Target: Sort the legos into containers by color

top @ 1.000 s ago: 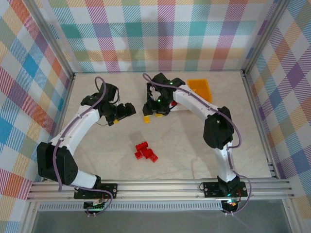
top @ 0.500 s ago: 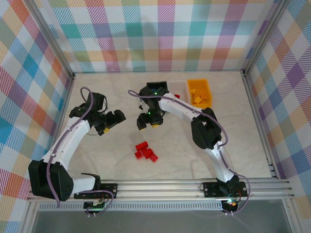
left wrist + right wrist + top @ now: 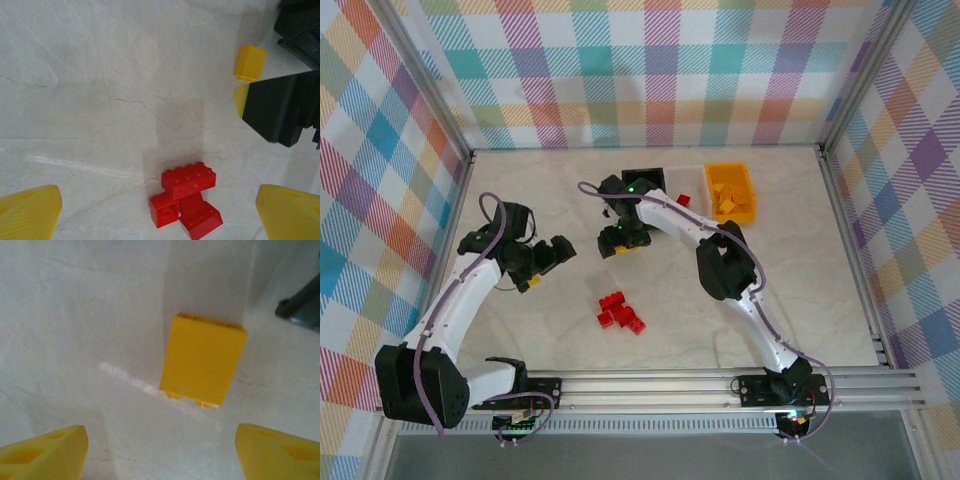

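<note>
The right gripper (image 3: 160,454) is wide open and holds nothing. Its two yellow fingertips (image 3: 42,450) stand far apart at the bottom of the wrist view. Just ahead of them a yellow brick (image 3: 202,360) lies flat on the table (image 3: 75,315), and nothing touches it. Seen from above, this gripper hangs low over the middle of the table, near the black bin (image 3: 652,178). The left gripper (image 3: 546,262) is wide open too, with nothing in it. It is off to the left, well apart from the bricks. Its wrist camera looks over a little heap of red bricks (image 3: 187,200) that touch each other on the table. Farther off in that view, one yellow brick lies by the dark right gripper. At the back of the table three bins stand in a row: the black bin, then a clear bin (image 3: 695,178), then an orange bin (image 3: 751,190) on the right. The orange bin has yellow pieces (image 3: 728,200) in it.
</note>
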